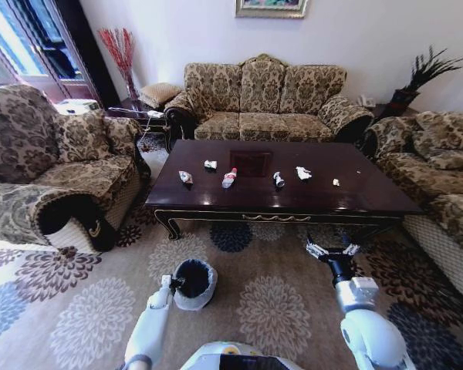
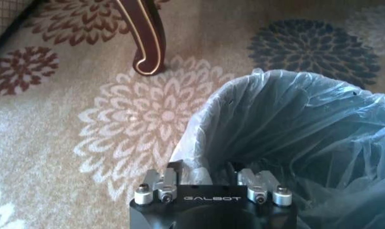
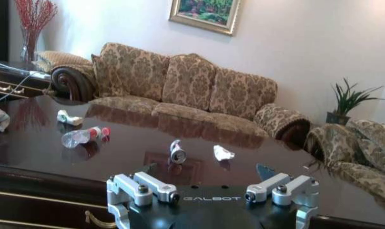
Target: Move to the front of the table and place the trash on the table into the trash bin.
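One dark tabletop (image 1: 355, 189) carries six bits of trash in a row: a red-capped bottle (image 1: 229, 178), a small crushed can (image 1: 278, 179), three crumpled papers, one tiny scrap (image 1: 336, 183). One trash bin (image 1: 193, 283) stands on the carpet before it, the left gripper (image 2: 207, 174) closing on its bag rim. The right gripper (image 1: 330, 250) hovers at the table's front edge, fingers spread, empty.
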`<state>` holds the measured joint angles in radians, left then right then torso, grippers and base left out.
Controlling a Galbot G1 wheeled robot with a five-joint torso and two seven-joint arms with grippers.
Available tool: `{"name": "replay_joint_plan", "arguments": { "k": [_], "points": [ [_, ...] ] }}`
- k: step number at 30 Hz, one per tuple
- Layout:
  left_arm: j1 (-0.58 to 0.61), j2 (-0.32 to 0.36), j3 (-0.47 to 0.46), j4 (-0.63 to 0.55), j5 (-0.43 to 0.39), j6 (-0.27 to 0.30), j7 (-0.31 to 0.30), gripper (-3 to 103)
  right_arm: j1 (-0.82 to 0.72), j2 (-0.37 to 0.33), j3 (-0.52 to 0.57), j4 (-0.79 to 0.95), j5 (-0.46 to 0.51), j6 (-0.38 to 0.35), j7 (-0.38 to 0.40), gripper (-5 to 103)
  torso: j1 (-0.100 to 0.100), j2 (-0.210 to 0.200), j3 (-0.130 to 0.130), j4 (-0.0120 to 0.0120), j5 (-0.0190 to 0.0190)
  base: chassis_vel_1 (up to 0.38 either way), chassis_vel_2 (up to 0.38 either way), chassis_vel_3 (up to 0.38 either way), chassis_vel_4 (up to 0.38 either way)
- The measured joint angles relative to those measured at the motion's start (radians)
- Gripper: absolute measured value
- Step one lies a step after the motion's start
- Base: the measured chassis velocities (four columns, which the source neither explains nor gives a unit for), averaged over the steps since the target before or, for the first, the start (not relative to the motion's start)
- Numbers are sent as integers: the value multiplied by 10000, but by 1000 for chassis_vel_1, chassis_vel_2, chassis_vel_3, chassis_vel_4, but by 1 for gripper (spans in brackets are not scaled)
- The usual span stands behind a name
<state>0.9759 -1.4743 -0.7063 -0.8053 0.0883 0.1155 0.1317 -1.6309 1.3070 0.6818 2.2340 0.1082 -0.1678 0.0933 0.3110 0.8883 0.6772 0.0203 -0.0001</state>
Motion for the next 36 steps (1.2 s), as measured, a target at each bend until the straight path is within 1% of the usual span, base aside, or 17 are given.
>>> {"name": "replay_joint_plan", "arguments": {
  "k": [1, 2, 3, 5, 6, 7, 9, 11, 12, 13, 14, 15, 16, 36],
  "points": [
    [6, -15, -9, 0, -1, 0, 2, 43, 22, 1, -3, -30, -41, 21, 0, 100, 0, 0, 0, 0, 0, 0, 0, 0, 0],
    [6, -15, -9, 0, -1, 0, 2, 43, 22, 1, -3, -30, -41, 21, 0, 100, 0, 0, 0, 0, 0, 0, 0, 0, 0],
    [25, -37, -23, 0, -1, 0, 6, 37, 71, -2, -8, -61, -93, 47, -1, 100, 0, 0, 0, 0, 0, 0, 0, 0, 0],
    [40, -54, -36, 0, 7, -1, 6, 37, 98, -9, -13, -63, -100, 49, -1, 100, 0, 0, 0, 0, 0, 0, 0, 0, 0],
    [65, -72, -62, 0, 24, -3, 2, 26, 137, -21, -16, -63, -101, 49, -1, 100, 0, 0, 0, 1, 1, 0, 0, 0, 0],
    [97, -75, -82, -3, 29, -2, 0, 21, 170, -35, -16, -61, -101, 49, 4, 100, 0, 0, 0, 1, 3, 0, 0, 0, 0],
    [119, -75, -93, -4, 29, -3, 0, 21, 196, -41, -15, -60, -101, 49, 13, 100, 0, 0, 0, 1, 3, 0, 0, 0, 0],
    [156, -64, -143, 13, 13, -5, 39, 11, 296, -43, 1, -61, -108, 49, 58, 100, 0, 0, 0, 1, 0, 0, 0, 0, 0],
    [156, -64, -143, 13, 13, -5, 39, 11, 296, -43, 1, -61, -108, 49, 58, 100, 0, 0, 0, 1, 0, 0, 0, 0, 0],
    [166, -75, -158, 29, -18, -28, 80, 5, 323, -42, 4, -62, -108, 49, 70, 100, 0, 0, 0, -1, -5, 0, 0, 0, 0],
    [169, -84, -161, 36, -38, -45, 98, 3, 332, -41, 5, -62, -106, 49, 72, 100, 0, 0, 0, -1, -6, 0, 0, 0, 0],
    [170, -87, -165, 41, -50, -47, 79, 2, 334, -41, 5, -61, -105, 49, 74, 100, 0, 0, 0, -2, -10, 0, 0, 0, 0],
    [171, -83, -173, 41, -56, -53, 94, 0, 335, -40, 8, -61, -104, 49, 76, 100, 0, 0, 0, -1, 4, 0, 0, 0, 0],
    [174, -81, -176, 42, -66, -69, 83, 0, 334, -35, 15, -42, -98, 60, 83, 100, 0, 1, 0, 0, -1, 0, 0, 0, 0]
  ]
}}
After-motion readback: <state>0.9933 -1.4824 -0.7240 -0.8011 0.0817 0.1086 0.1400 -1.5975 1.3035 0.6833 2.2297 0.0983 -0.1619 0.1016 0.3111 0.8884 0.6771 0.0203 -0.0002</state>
